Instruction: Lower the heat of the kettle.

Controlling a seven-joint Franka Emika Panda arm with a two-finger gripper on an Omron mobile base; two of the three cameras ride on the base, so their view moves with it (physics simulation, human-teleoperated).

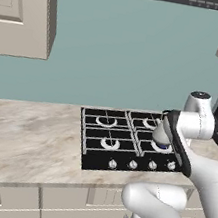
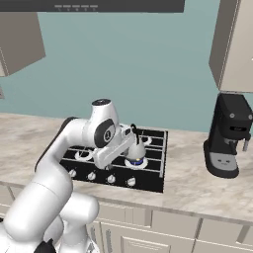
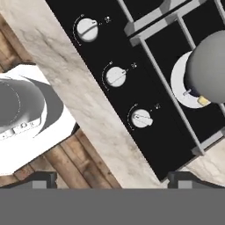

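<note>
Showing small pale marks beside each knob in the hand view, too blurred to read; no legible writing elsewhere. Gripper [image 3: 110, 179] spread wide at the bottom edge of the hand view, dark fingertips [image 3: 41, 179] far apart, nothing between them. Hanging above the front strip of the black cooktop [image 3: 145, 57], over three white knobs [image 3: 141, 118] running diagonally from upper left toward lower middle.

Kettle [image 3: 210, 66] at the right edge of the hand view, rounded silver-grey, sitting on a burner with a pale ring under it. Seen again in the right base view [image 2: 136, 147], centre frame, dark loop handle up, blue glow at its base, forearm just beside it on the left. Partly hidden behind the arm in the left base view [image 1: 160, 134], right of centre.

Standing at the right of the right base view, a tall black coffee machine [image 2: 228, 136] on the marbled counter [image 2: 192, 185]. Range hood [image 2: 99, 6] across the top, beige wall cabinets [image 1: 24, 10] in the upper corners, teal wall behind. Wooden floor planks [image 3: 88, 167] at lower left of the hand view.
</note>
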